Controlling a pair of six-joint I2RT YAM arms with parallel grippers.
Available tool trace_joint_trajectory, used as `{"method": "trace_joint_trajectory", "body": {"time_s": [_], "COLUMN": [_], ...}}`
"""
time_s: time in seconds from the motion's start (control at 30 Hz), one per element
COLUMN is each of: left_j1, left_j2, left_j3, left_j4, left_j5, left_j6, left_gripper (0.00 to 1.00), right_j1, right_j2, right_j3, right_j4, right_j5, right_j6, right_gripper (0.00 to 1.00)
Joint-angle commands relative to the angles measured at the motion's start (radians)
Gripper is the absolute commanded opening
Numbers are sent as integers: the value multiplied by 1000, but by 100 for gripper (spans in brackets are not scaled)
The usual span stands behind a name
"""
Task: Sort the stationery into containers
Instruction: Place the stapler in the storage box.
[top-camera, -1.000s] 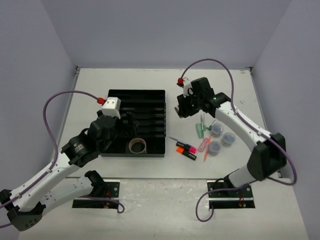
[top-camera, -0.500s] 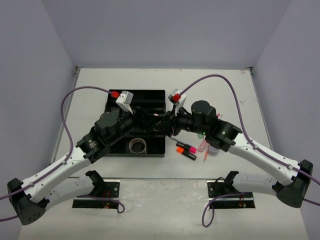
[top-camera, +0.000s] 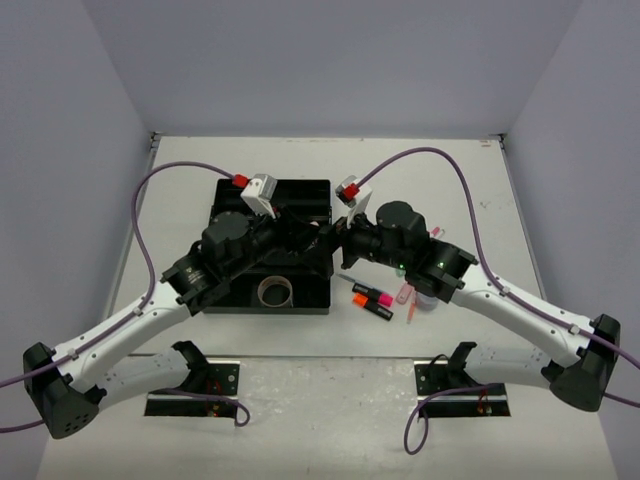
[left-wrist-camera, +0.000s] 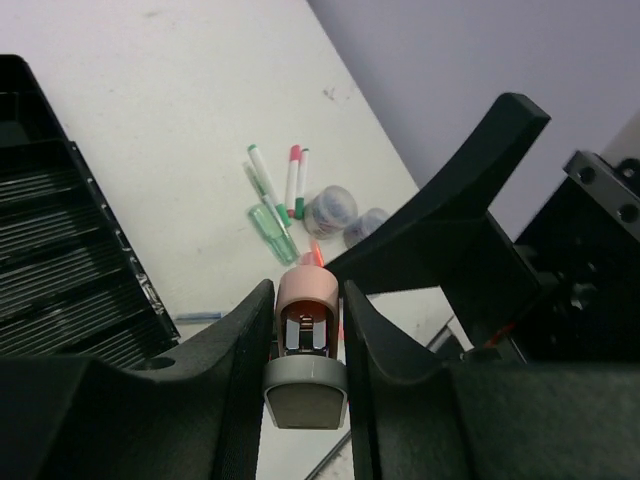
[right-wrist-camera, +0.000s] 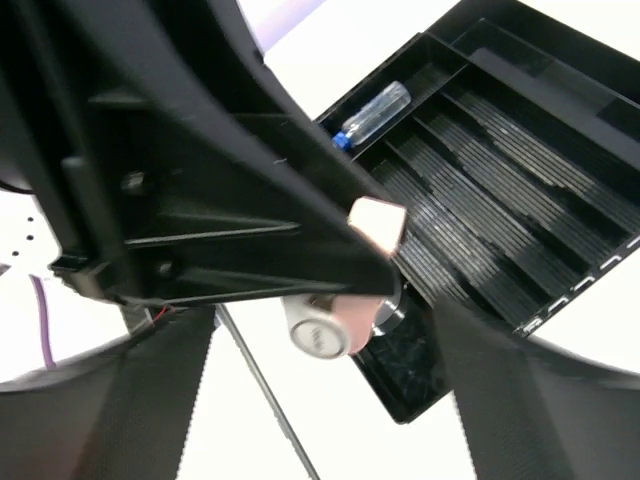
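My two grippers meet above the right edge of the black organiser tray (top-camera: 300, 195). A small pink-and-grey item (left-wrist-camera: 305, 345) sits between the jaws of my left gripper (left-wrist-camera: 305, 330), which is shut on it. My right gripper (right-wrist-camera: 330, 400) faces it with its fingers spread wide on either side of the same item (right-wrist-camera: 340, 320), not touching it. In the top view the left gripper (top-camera: 315, 238) and right gripper (top-camera: 342, 246) nearly touch. A beige tape roll (top-camera: 274, 291) lies in the tray's near section, and a blue-capped tube (right-wrist-camera: 372, 112) rests in a far slot.
Orange and pink highlighters (top-camera: 372, 300) lie on the table right of the tray. A green highlighter (left-wrist-camera: 270, 228), thin pens (left-wrist-camera: 293, 180) and clear round tubs (left-wrist-camera: 330, 212) lie further right, partly under the right arm in the top view.
Both arms swung in from apart to meet over the tray's right edge. The left gripper closed on the pink-and-grey item, and the right gripper opened off it.
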Motion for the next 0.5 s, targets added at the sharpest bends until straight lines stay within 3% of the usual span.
{"method": "trace_joint_trajectory", "body": {"time_s": [0.0,0.13,0.23,0.43,0.47], "left_j1": [1,4,6,25,34], "left_j2": [103,231,265,309,328], "left_j3": [174,282,275,159,141], "left_j4": [-268,-442,-439,-171,-106], "left_j5": [-153,-255,-237,-165,-40], "left_j6": [166,323,490,779,840], "left_gripper": [0,0,0,0,0], "right_j1": [6,5,4,0,0], "right_j2": [-47,-205,-338,-526,-548], "right_j3": [-41,-157,-225,-297,-304], "right_j4": [37,-56,-100,-158,-157], "right_j5": [113,378,534,648,641], "right_j6": [17,26,26,44,46], "right_gripper": [99,99,99,99,99]}}
